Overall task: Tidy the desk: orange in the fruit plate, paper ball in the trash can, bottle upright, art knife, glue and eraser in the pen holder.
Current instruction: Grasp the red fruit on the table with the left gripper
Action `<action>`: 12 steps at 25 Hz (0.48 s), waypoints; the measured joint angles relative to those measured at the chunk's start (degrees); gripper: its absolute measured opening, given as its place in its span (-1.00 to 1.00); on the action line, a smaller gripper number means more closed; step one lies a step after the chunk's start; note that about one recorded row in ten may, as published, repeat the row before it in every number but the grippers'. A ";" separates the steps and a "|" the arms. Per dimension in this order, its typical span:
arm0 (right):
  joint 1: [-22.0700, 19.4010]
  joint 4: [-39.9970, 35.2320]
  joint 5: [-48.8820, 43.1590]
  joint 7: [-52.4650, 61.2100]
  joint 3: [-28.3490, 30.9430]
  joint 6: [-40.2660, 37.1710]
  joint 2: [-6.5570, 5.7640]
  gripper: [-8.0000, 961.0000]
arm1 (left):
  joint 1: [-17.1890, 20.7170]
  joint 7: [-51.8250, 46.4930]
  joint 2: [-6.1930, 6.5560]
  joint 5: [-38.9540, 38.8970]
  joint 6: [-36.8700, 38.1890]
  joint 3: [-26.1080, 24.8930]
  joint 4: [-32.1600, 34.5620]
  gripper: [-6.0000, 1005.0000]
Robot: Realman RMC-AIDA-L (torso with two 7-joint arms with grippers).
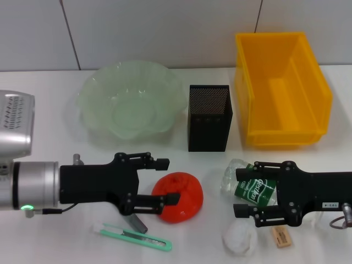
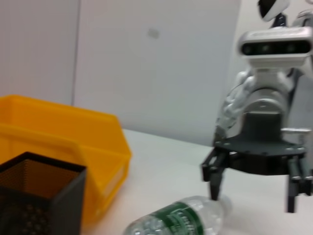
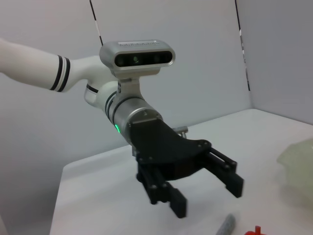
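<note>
A red-orange orange [image 1: 181,198] lies on the white desk. My left gripper [image 1: 166,180] is open at its left side, one fingertip [image 1: 171,198] overlapping its edge; the right wrist view shows this gripper [image 3: 205,193] open with nothing in it. A clear bottle [image 1: 248,186] with a green label lies on its side. My right gripper [image 1: 243,192] is open above the bottle [image 2: 178,221]. The paper ball [image 1: 239,237], eraser [image 1: 281,236], green art knife [image 1: 137,237] and grey glue [image 1: 137,222] lie near the front edge.
At the back stand a pale green fruit plate [image 1: 91,104], a black mesh pen holder [image 1: 209,118] and a yellow bin [image 1: 250,121] serving as the trash can. The bin [image 2: 63,139] and pen holder [image 2: 41,196] also show in the left wrist view.
</note>
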 joint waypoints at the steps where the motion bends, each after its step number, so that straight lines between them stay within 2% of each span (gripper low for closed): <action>1: -0.13 0.00 0.00 0.03 0.14 0.00 -0.03 0.63 | -0.16 0.13 -0.22 0.00 -1.05 0.01 -0.03 0.51; 6: -0.35 0.00 -0.01 0.14 0.26 0.00 -0.22 0.63 | -1.60 0.30 -1.11 -0.11 -7.61 2.26 -1.94 0.50; 12: -0.39 -0.03 -0.03 0.17 0.08 0.00 -0.33 0.63 | -2.48 0.37 -1.17 -0.45 -11.54 4.55 -3.22 0.48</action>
